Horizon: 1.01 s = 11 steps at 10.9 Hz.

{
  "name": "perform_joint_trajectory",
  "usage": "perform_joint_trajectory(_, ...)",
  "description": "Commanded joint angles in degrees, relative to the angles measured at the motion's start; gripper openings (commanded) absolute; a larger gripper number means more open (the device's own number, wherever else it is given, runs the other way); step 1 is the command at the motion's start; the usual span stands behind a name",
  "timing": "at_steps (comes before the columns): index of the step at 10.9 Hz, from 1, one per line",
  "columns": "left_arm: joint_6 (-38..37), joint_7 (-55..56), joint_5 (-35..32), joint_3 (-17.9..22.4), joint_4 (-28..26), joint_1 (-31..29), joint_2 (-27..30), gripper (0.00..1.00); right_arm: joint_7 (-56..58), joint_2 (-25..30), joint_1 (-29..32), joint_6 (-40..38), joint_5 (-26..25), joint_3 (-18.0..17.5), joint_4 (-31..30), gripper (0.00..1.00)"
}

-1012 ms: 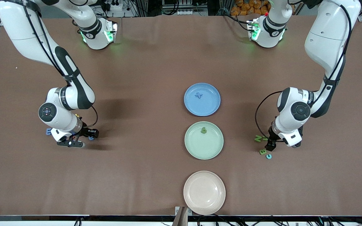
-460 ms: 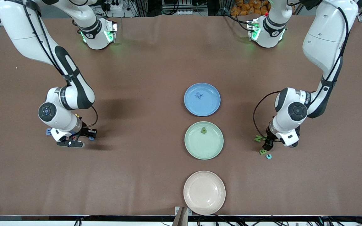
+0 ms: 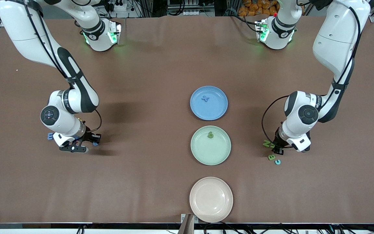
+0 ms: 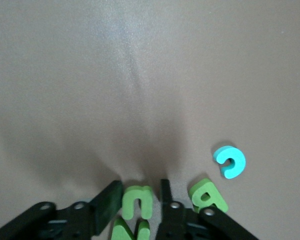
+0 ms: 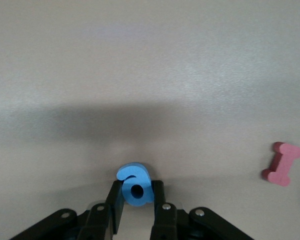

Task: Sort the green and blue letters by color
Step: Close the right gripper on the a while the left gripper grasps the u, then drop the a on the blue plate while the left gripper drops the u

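Blue plate point(image 3: 209, 103) holds a blue x point(image 3: 205, 98), green plate point(image 3: 210, 145) a green letter point(image 3: 210, 135). Right gripper point(image 5: 136, 202) pinches a blue letter a point(image 5: 134, 184) (red piece point(image 5: 282, 163) nearby); left gripper point(image 4: 135, 205) straddles a green n point(image 4: 137, 201) beside green B point(image 4: 208, 195).

Left pincer point(image 3: 277, 150) has barely moved, now straddling a green letter point(image 4: 136, 201) on the table. Right pincer point(image 3: 91, 140) has edged minimally farther.
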State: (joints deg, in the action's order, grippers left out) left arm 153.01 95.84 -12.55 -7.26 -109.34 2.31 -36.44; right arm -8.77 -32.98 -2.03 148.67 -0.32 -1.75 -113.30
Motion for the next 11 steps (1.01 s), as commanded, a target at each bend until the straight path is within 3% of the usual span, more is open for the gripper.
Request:
perform_joint_trajectory(1, 0.44, 1.02, 1.03, 0.14, -0.17, -0.37, -0.13, 0.00, -0.54, 2.30, -1.31, -0.05, -0.30, -0.10, -1.04, 0.05)
perform_joint_trajectory(6, -0.17, 0.67, 1.03, -0.74, -0.53, -0.64, 2.07, 0.00, -3.51, 7.92, -5.69, -8.29, 0.49, -0.10, -1.04, 0.02)
perform_joint_trajectory(11, -2.02, 1.11, 2.44, -4.34, -0.26, -0.82, 5.23, 0.00, -18.45, 10.30, -17.89, -10.86, 2.85, -0.18, -0.78, 0.02)
